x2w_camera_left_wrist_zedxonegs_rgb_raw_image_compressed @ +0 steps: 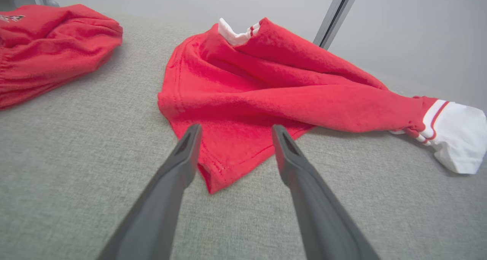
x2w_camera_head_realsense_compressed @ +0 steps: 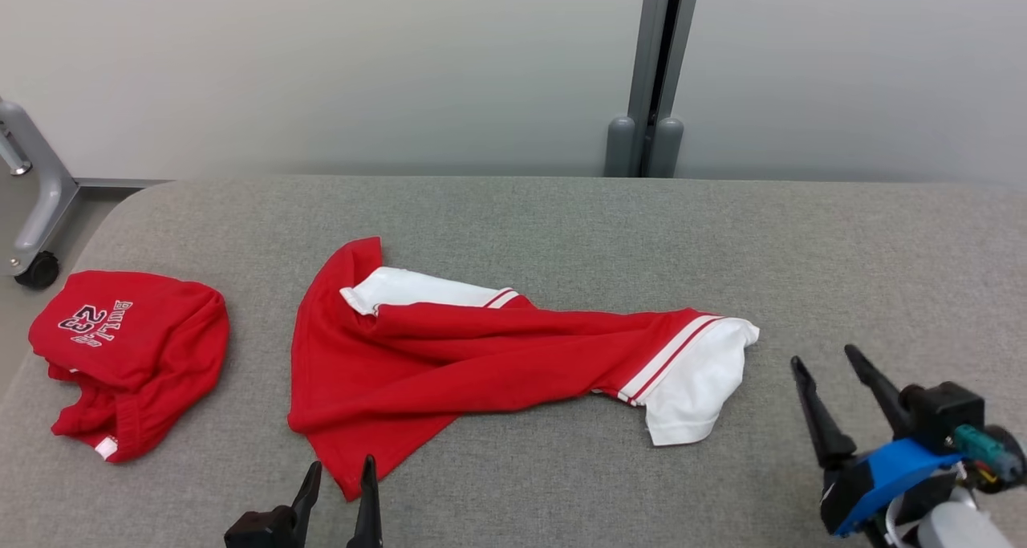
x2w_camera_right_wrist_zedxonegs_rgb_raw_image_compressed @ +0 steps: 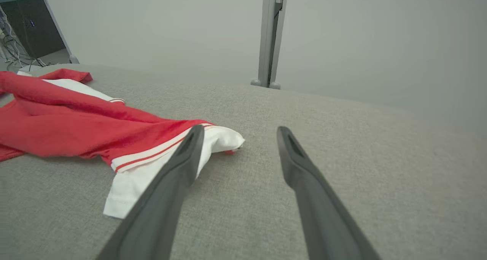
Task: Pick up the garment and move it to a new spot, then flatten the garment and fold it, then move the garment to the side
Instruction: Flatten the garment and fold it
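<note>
Both sets of fingers stand apart, gripping nothing. My left gripper (x2w_camera_head_realsense_compressed: 341,472) hovers at the near hem corner of the red-and-white shirt (x2w_camera_head_realsense_compressed: 449,363); whether it touches, can't tell. My right gripper (x2w_camera_head_realsense_compressed: 824,358) sits just right of the white sleeve (x2w_camera_head_realsense_compressed: 698,387). The shirt lies crumpled mid-tabletop (x2w_camera_head_realsense_compressed: 562,219), on grey fabric. A second red garment (x2w_camera_head_realsense_compressed: 128,347), printed 23, is bunched at the left edge, well apart.

The red garment (x2w_camera_head_realsense_compressed: 449,363) — white, red-striped trim at two ends — lies rumpled, stretched left to right mid-way across the bench (x2w_camera_head_realsense_compressed: 562,219).
</note>
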